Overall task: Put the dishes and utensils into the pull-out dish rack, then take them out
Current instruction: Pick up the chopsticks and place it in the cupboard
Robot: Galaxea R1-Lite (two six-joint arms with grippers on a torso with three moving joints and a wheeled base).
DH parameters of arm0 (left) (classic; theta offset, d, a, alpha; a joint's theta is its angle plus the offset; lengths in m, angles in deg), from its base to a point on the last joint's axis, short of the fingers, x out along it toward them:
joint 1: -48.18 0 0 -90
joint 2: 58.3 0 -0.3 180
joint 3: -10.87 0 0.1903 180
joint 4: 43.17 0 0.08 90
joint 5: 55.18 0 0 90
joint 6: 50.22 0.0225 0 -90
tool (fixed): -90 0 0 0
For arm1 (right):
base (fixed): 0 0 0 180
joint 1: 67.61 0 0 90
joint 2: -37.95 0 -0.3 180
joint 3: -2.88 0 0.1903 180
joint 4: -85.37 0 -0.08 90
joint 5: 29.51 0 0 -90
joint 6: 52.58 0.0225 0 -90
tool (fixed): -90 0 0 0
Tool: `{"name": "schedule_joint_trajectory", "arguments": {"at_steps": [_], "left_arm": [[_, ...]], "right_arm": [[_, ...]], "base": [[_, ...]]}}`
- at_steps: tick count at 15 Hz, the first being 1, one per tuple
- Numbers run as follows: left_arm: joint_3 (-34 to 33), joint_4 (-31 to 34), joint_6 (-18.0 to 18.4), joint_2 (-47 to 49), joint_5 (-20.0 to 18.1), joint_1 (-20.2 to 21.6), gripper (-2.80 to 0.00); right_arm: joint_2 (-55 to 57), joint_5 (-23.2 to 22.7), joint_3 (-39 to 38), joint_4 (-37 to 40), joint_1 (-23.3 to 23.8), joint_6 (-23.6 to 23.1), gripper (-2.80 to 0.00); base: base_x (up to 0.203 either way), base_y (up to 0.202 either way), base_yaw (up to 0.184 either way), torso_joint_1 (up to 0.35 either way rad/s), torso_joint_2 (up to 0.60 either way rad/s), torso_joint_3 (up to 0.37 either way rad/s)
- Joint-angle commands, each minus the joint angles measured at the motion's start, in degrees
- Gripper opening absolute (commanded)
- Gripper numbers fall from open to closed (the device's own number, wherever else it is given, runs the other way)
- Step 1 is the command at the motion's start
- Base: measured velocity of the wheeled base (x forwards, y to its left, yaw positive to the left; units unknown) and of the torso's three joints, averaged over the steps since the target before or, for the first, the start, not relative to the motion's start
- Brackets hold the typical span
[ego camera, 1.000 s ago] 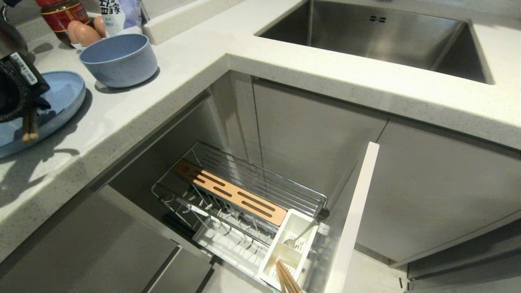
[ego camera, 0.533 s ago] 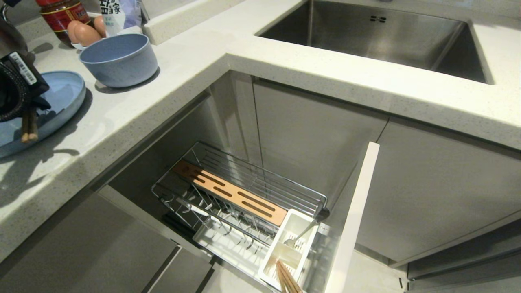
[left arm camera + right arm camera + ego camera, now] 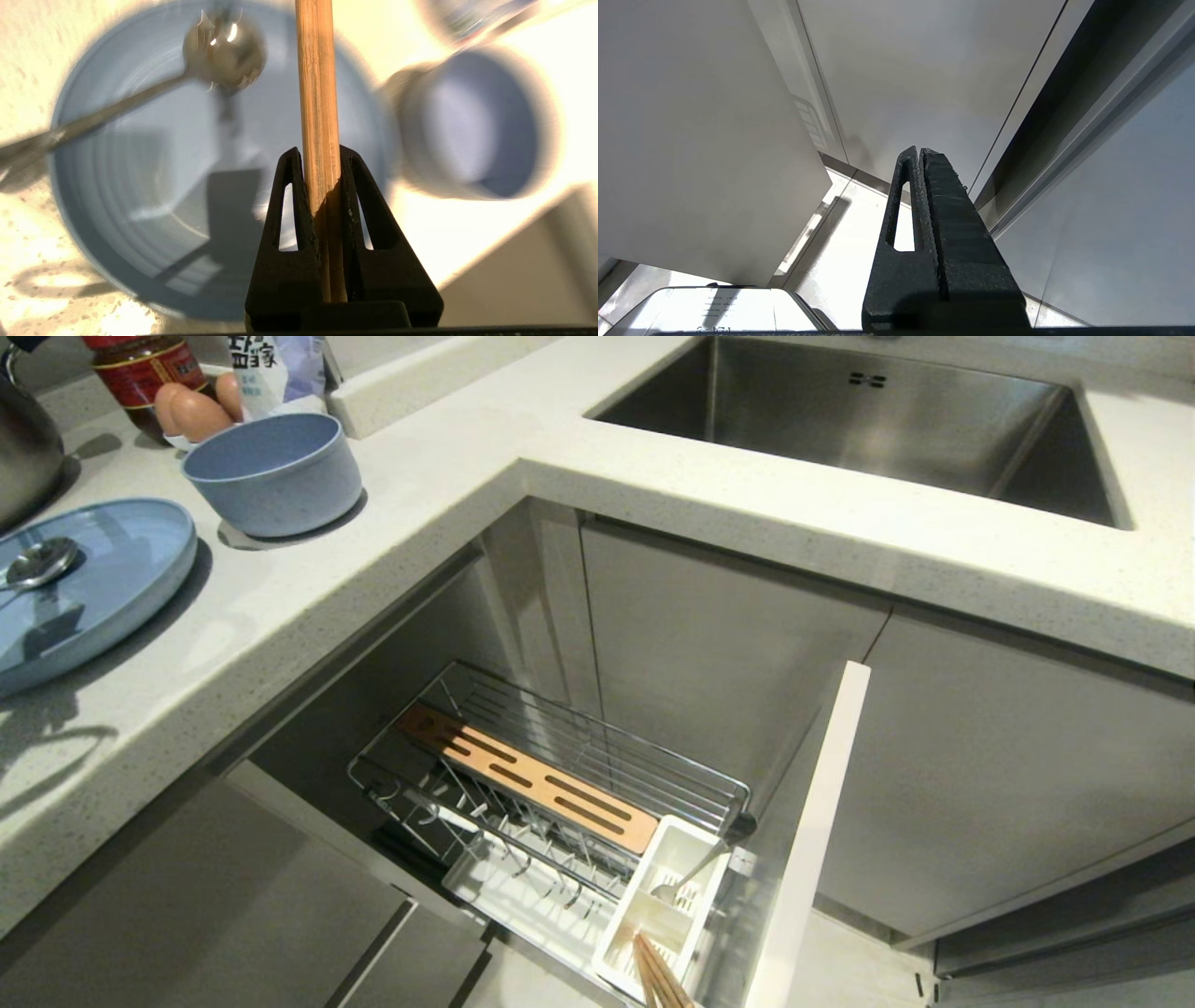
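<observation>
Left gripper (image 3: 322,163) is being kept clamped on chopsticks (image 3: 317,93) above plate (image 3: 140,224); loading underway; caddy (image 3: 665,896) drop needed next.

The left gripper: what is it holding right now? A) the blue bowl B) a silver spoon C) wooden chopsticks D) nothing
C: in the left wrist view the left gripper has its fingers pinched on the wooden chopsticks, while the spoon lies on the blue plate below.
</observation>
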Motion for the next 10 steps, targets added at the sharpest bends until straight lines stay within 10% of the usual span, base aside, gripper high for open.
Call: {"name": "schedule_joint_trajectory", "arguments": {"at_steps": [1,4,10], "left_arm": [[0.8,-2.2,-0.3,-4.4,-0.1,-3.1,-2.80],[0.6,-4.8,-0.1,-7.8,-2.2,-11.9,-2.80],[-1.7,2.1,2.7,-9.3,-33.0,-17.1,-2.80]], "right_arm": [[0.0,0.0,0.0,0.0,0.0,0.0,-2.80],[0.0,0.0,0.0,0.0,0.0,0.0,-2.80],[0.0,0.0,0.0,0.0,0.0,0.0,-2.80]], "base": [[0.000,0.000,0.000,0.000,0.00,0.000],[0.000,0.000,0.000,0.000,0.00,0.000],[0.000,0.000,0.000,0.000,0.00,0.000]]}}
